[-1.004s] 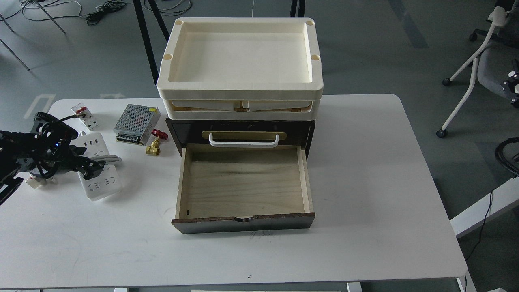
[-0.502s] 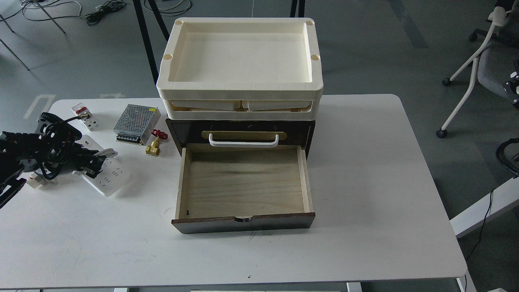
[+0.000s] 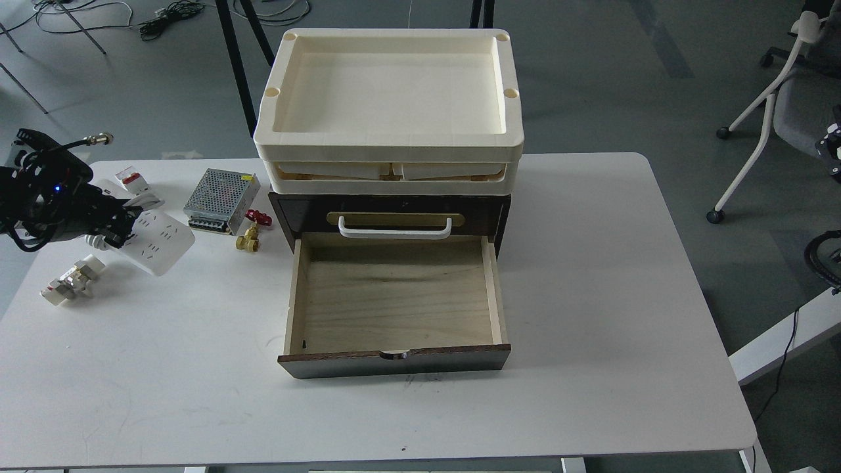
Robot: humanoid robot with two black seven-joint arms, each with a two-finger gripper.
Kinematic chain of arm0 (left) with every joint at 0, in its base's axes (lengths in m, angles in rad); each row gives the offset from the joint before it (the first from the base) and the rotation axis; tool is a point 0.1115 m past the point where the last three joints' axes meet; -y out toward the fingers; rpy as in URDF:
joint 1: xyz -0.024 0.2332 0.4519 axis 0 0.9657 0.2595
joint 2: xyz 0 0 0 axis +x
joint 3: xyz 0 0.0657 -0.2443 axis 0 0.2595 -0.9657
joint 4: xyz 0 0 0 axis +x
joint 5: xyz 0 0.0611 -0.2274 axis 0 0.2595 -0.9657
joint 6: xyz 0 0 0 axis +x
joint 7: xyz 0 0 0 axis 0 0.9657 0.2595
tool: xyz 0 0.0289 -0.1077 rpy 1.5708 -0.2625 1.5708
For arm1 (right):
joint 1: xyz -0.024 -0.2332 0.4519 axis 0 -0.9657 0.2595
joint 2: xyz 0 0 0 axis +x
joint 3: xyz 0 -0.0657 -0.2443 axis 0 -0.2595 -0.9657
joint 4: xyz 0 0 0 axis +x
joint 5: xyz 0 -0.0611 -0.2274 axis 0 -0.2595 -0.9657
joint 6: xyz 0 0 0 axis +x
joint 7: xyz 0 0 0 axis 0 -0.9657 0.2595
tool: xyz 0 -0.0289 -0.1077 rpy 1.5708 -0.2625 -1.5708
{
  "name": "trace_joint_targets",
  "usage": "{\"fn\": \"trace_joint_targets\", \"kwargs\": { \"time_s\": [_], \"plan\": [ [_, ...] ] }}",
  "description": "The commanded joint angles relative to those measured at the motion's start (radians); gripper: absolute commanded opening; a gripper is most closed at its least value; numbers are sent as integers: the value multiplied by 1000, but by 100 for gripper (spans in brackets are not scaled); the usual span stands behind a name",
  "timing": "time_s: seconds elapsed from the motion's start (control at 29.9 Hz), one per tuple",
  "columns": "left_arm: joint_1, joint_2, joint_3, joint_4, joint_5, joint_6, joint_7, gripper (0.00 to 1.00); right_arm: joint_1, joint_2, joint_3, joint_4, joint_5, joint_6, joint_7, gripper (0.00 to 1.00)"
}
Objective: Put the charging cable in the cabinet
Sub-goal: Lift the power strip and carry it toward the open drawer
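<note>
The charging cable (image 3: pixel 158 242), a white power strip with socket rows, hangs tilted in the air above the table's left side. My left gripper (image 3: pixel 121 222) is shut on its middle, and part of its coiled cord shows by the fingers. The cabinet (image 3: pixel 394 217), dark brown wood, stands mid-table with its lower drawer (image 3: pixel 394 302) pulled open, showing a bare pale wood interior. A white bar handle (image 3: pixel 394 228) on a brass plate sits on the closed drawer above. My right gripper is out of view.
Cream trays (image 3: pixel 389 92) are stacked on the cabinet. A silver mesh box (image 3: pixel 221 192), a brass valve with red handle (image 3: pixel 250 236), a small white block with red switch (image 3: pixel 133 179) and a small white connector (image 3: pixel 69 280) lie on the table's left part.
My left gripper has risen and drawn back to the left, lifting the charging cable off the table. A small white connector that lay under the arm now shows.
</note>
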Motion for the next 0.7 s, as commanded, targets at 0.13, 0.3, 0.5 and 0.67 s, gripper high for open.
{"fn": "trace_joint_targets", "kwargs": {
  "time_s": [0.13, 0.3, 0.5, 0.67],
  "plan": [
    [5, 423, 1, -605, -152, -176, 0, 0, 1, 0, -9, 0, 0, 0, -6, 99],
    [-5, 621, -5, -920, -399, -260, 0, 0, 1, 0, -9, -28, 0, 0, -6, 99],
    [-8, 565, -13, -995, -649, -295, 0, 0, 1, 5, -12, -42, 0, 0, -6, 99],
    [-8, 401, -27, -983, -925, -295, 0, 0, 1, 5, -12, -48, 0, 0, -6, 99]
  ]
}}
